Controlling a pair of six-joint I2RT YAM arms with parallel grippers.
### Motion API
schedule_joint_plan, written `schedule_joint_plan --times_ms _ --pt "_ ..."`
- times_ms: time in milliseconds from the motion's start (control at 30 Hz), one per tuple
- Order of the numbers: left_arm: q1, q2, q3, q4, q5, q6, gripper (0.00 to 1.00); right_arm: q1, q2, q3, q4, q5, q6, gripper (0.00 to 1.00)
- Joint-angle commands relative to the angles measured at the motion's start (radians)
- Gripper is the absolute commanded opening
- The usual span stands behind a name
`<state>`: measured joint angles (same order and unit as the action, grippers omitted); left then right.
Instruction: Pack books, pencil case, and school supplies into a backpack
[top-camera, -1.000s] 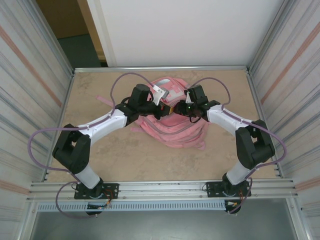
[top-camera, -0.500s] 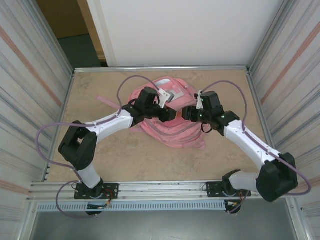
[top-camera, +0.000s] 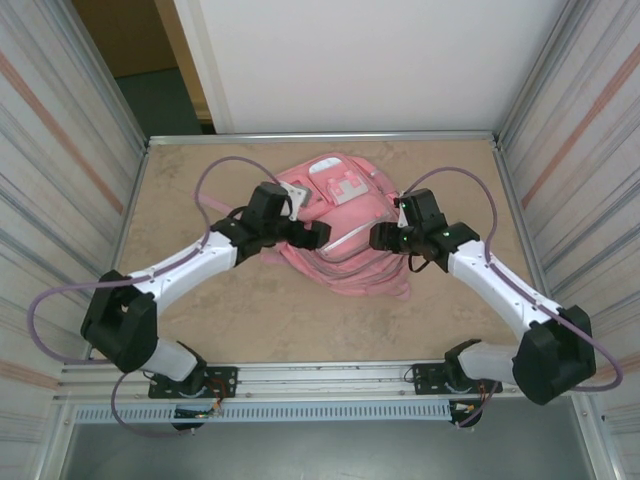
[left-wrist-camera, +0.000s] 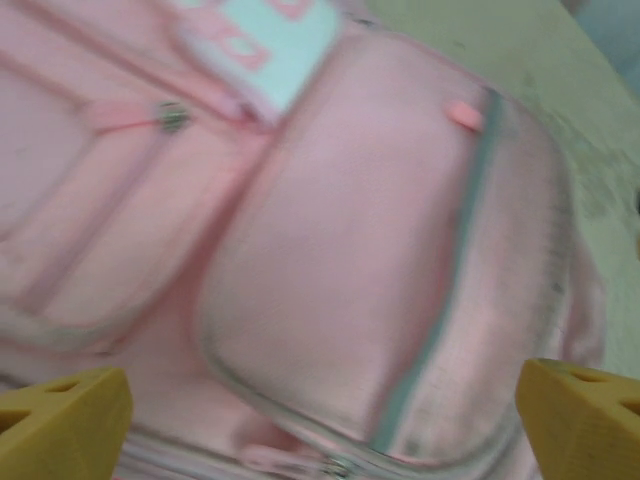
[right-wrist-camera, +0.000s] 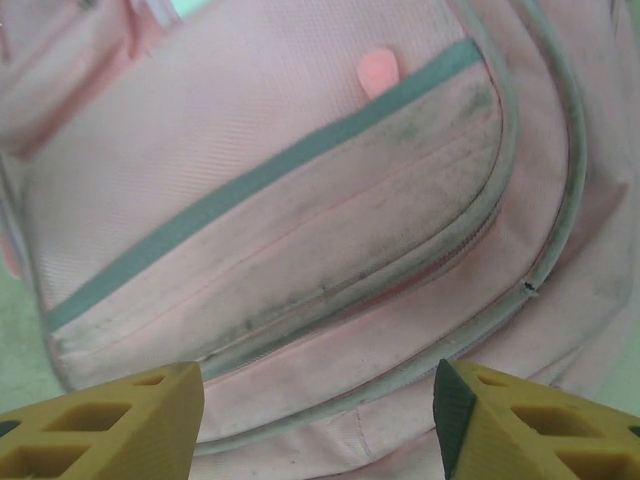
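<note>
While over the backpack (top-camera: 352, 265), left gripper (top-camera: 316, 236) and right gripper (top-camera: 379, 238) agape

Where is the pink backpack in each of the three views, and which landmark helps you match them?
Top external: the backpack lies on the table, at the centre of the picture.
Left wrist: the backpack covers the centre and left, with bare table at top right.
Right wrist: the backpack stretches across the upper picture.
Shared landmark: the pink pull tab on the grey zip band, seen in both wrist views.
</note>
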<state>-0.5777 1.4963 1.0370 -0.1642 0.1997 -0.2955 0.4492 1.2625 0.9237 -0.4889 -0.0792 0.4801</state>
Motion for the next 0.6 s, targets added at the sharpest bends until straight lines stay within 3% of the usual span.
schedule_joint_plan --times_ms 0,133,267,400,567 --pt "0.097 0.116 0.040 -0.056 0.173 -0.142 0.99 -0.009 0.056 0.041 -0.022 -0.021 0.024 0.61" --pt "0.015 0.126 0.073 -0.051 0.031 -0.051 0.99 -0.033 0.134 0.042 0.015 -0.055 0.066 0.54" --pt "0.005 0.194 0.138 -0.083 0.108 -0.051 0.99 -0.039 0.185 0.026 0.060 -0.081 0.096 0.49" --pt "0.015 0.267 0.172 -0.088 0.118 -0.059 0.83 -0.043 0.206 0.027 0.073 -0.079 0.092 0.44" --pt "0.046 0.322 0.183 -0.040 0.215 -0.131 0.59 -0.063 0.225 0.032 0.094 -0.080 0.102 0.41"
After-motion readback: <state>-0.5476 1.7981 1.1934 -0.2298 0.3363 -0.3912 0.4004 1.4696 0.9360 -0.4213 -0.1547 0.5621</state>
